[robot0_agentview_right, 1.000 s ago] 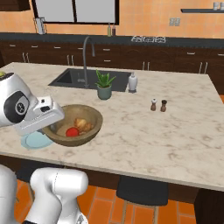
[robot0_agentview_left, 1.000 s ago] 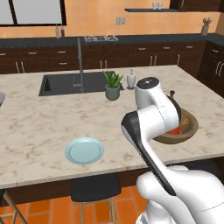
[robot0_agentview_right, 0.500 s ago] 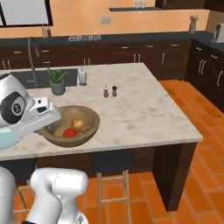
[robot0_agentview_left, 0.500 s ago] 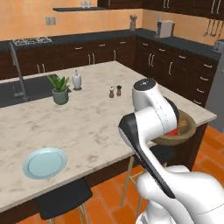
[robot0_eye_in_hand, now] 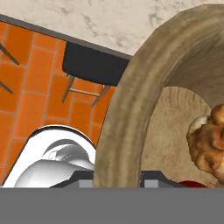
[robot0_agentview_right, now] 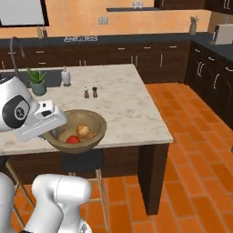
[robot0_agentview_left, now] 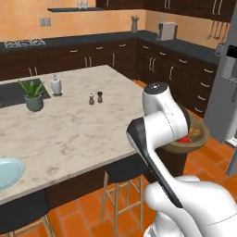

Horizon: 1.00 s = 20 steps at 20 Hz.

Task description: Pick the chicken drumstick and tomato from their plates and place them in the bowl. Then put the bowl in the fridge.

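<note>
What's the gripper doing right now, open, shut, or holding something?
Gripper: shut on the rim of the wooden bowl, which carries the drumstick and the tomato.

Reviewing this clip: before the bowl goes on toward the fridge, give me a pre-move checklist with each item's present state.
1. Chicken drumstick in the bowl: ok.
2. Tomato in the bowl beside it: ok.
3. Gripper shut on the bowl's rim: ok, the rim runs right down to the fingers in the hand view.
4. Bowl roughly level, nothing spilling: ok.
5. Fridge in sight, to the right in the left base view: ok.
6. Fridge door open: cannot tell, just its edge is in frame.
</note>
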Motion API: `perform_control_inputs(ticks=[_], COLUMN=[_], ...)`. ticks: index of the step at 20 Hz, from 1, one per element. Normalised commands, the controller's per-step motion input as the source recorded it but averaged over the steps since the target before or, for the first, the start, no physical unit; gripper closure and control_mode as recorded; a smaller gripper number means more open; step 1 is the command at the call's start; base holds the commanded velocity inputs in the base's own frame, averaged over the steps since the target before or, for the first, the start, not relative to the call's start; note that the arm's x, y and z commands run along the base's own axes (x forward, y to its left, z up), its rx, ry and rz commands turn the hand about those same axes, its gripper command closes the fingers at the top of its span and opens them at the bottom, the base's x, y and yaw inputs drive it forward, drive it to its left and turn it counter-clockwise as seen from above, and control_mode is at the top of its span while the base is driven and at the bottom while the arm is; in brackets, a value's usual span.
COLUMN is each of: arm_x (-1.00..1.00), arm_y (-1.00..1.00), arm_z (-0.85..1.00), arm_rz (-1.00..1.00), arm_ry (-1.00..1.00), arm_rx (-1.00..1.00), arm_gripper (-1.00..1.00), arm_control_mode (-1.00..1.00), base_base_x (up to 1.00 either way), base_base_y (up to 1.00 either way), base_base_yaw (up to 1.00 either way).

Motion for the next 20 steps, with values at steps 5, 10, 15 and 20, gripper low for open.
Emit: perform_control_inputs(ticks=[5, 10, 15, 20], arm_x=[0.00, 0.00, 0.00, 0.00], arm_y=[0.00, 0.00, 0.00, 0.00], arm_z=[0.00, 0.00, 0.00, 0.00], arm_rz=[0.00, 0.00, 0.00, 0.00], arm_ry=[0.00, 0.00, 0.00, 0.00], arm_rx=[0.00, 0.00, 0.00, 0.00], arm_gripper=[1.00, 1.00, 1.00, 1.00], arm_control_mode=[1.00, 1.00, 1.00, 1.00], base_base_x=[0.00, -0.06, -0.15, -0.22], base_base_y=[-1.00, -1.00, -0.96, -0.81], base_base_yaw=[0.36, 0.32, 0.18, -0.05])
